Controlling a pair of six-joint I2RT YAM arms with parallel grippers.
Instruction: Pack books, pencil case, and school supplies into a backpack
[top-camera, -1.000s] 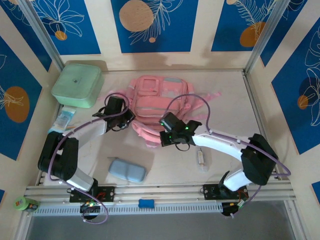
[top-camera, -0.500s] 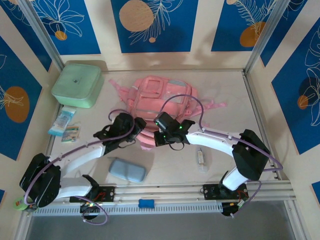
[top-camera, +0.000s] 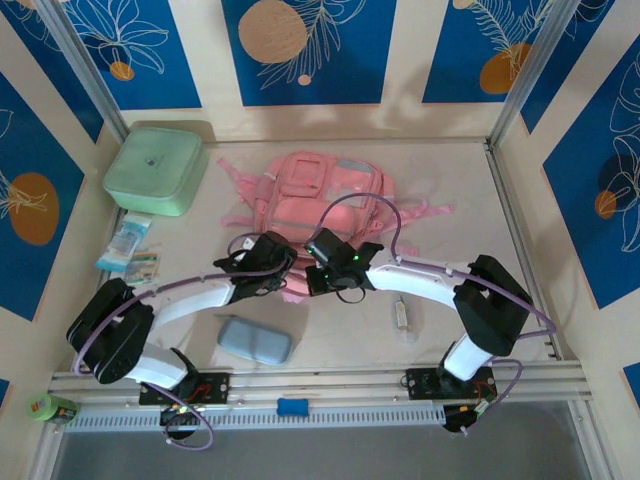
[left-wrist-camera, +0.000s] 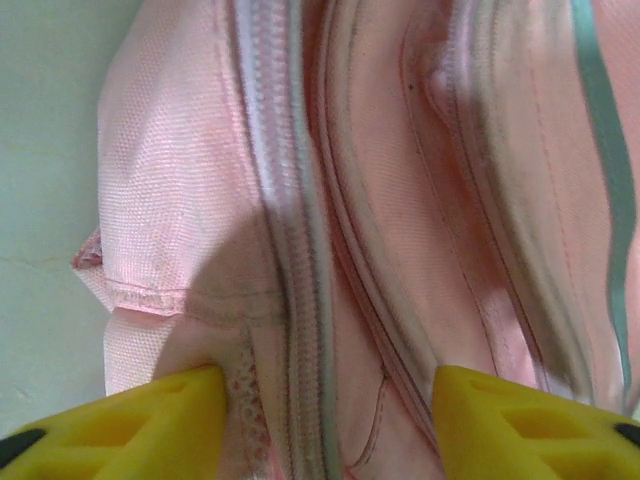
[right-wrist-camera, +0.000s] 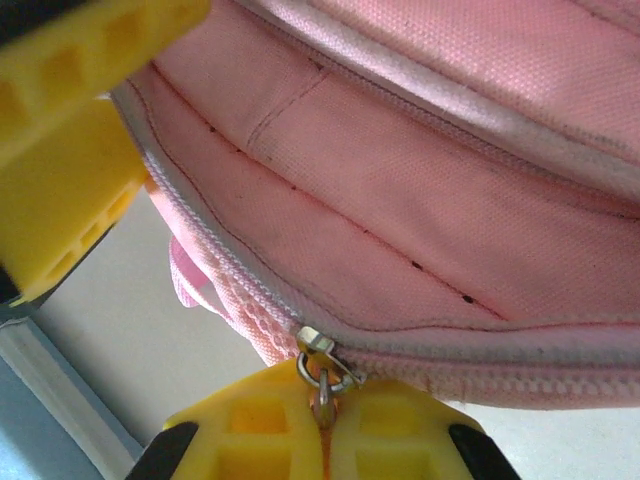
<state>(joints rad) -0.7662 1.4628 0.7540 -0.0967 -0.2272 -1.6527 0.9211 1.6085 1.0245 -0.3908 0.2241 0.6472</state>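
The pink backpack (top-camera: 305, 195) lies flat on the table, its near edge under both grippers. My right gripper (top-camera: 325, 268) is shut on the metal zipper pull (right-wrist-camera: 322, 372) at the backpack's (right-wrist-camera: 420, 170) lower seam. My left gripper (top-camera: 272, 262) stands open just left of it, its yellow fingers (left-wrist-camera: 160, 425) straddling a zipper seam of the backpack (left-wrist-camera: 380, 200), with pink fabric between them. The left gripper's fingers (right-wrist-camera: 70, 150) also show in the right wrist view. The blue-grey pencil case (top-camera: 254, 340) lies near the front. The wrapped school supplies (top-camera: 402, 317) lie right of centre. The books are out of view.
A mint-green lidded box (top-camera: 155, 170) stands at the back left, with pale blue packets (top-camera: 130, 247) in front of it. A small blue item (top-camera: 292, 406) lies on the front rail. Metal frame posts and walls border the table on both sides.
My left gripper has swung right to the backpack's near edge beside the right gripper, and its jaws have opened. The backpack has stayed roughly in place.
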